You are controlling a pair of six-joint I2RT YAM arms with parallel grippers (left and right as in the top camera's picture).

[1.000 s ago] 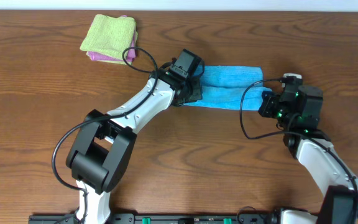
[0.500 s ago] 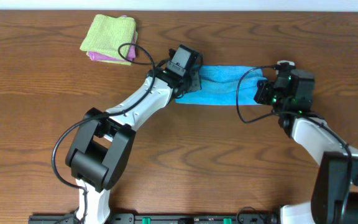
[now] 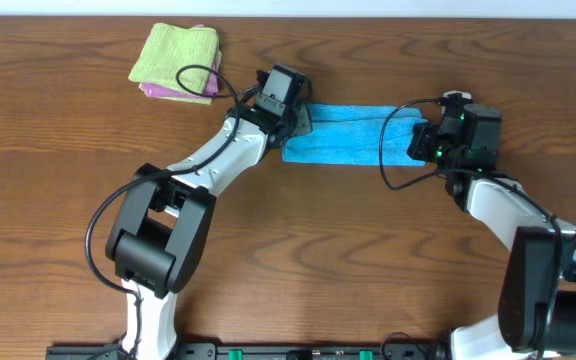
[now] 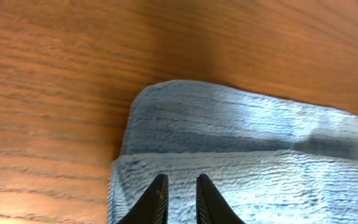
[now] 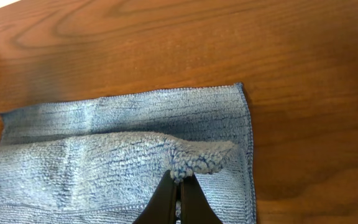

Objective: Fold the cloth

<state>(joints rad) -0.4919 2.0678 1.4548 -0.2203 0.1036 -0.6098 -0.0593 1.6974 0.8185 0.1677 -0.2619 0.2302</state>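
Both my grippers are on the ends of the cloth [image 3: 343, 135], a long blue strip lying toward the far edge of the table [image 3: 298, 250].

My right gripper [image 5: 179, 179] is pressed together, pinching a raised pucker of the top layer just inside the cloth's right hemmed edge, with bare wood right beyond that edge. My left gripper [image 4: 179, 182] sits over the left end with its fingers [image 4: 156, 194] slightly parted, blue pile showing in the gap; the lower layer's rounded corner pokes out past the top layer's straight edge. Toward the far left corner the lime-green cloth [image 3: 175, 52] lies on a pink cloth [image 3: 158, 92], well apart from the strip. Wide open wood stretches along the near side between my arms.
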